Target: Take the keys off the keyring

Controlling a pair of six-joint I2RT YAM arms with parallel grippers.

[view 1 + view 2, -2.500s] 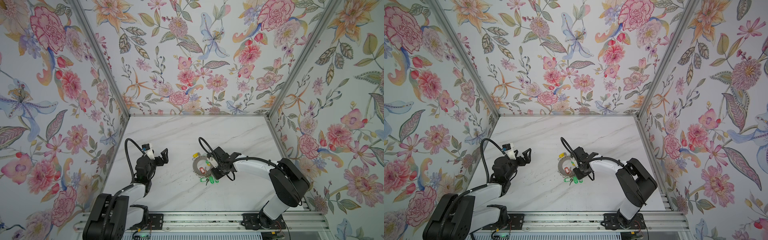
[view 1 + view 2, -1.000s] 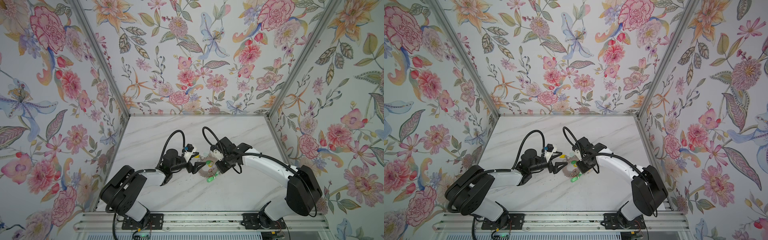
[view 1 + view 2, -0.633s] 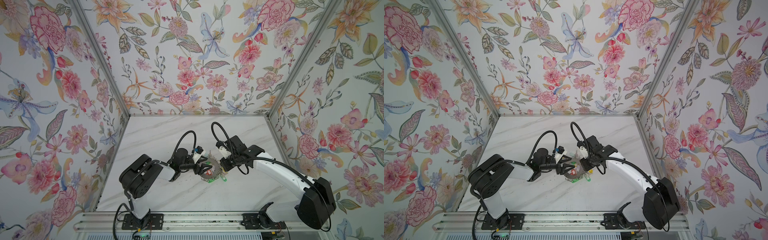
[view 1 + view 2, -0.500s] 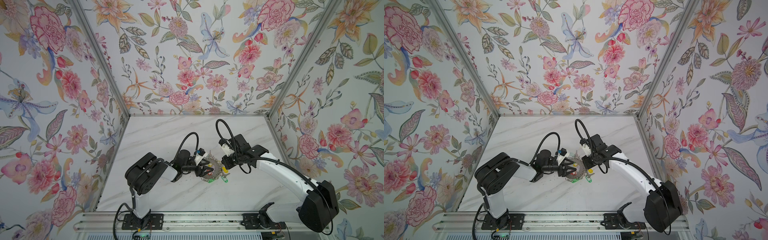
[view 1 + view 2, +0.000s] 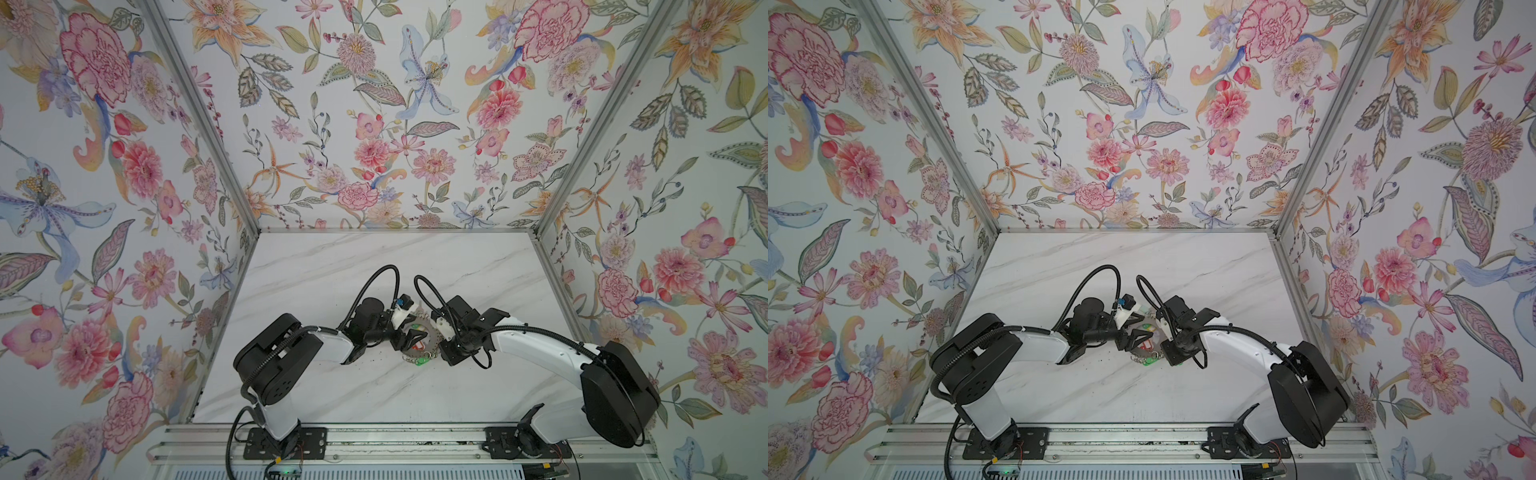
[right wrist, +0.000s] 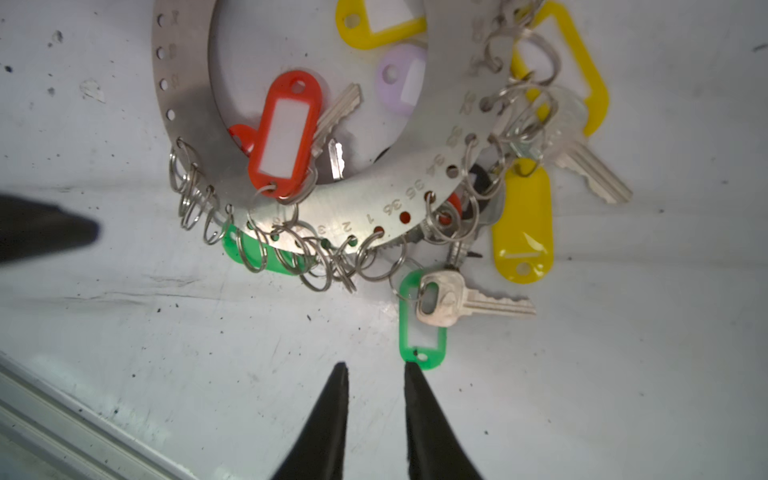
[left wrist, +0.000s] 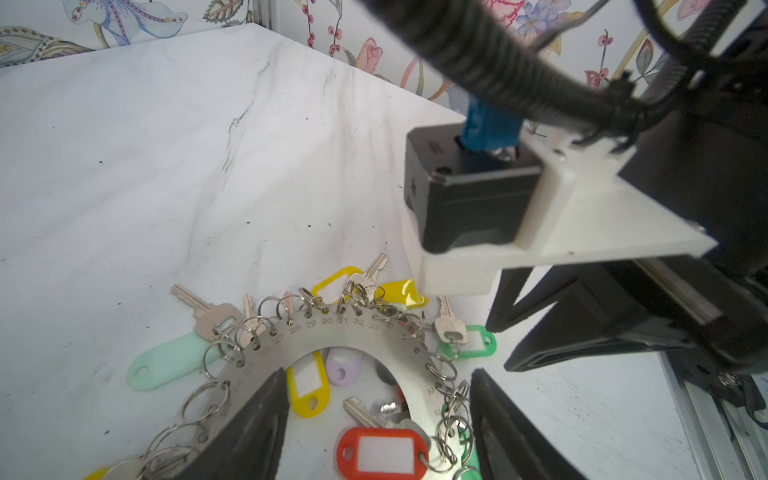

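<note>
Table (image 5: 332,270): white marbled top, dark specks
Keyring (image 6: 183,104): lying flat on it
Keys (image 6: 444,301): spread round its rim

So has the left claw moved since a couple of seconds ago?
Yes. The left claw has travelled right in both top views, away from the left edge of the table, to the keyring.

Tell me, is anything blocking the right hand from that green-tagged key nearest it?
Nothing visible. Only bare table lies between the right hand and the green-tagged key; one fingertip sits right beside its tag.
</note>
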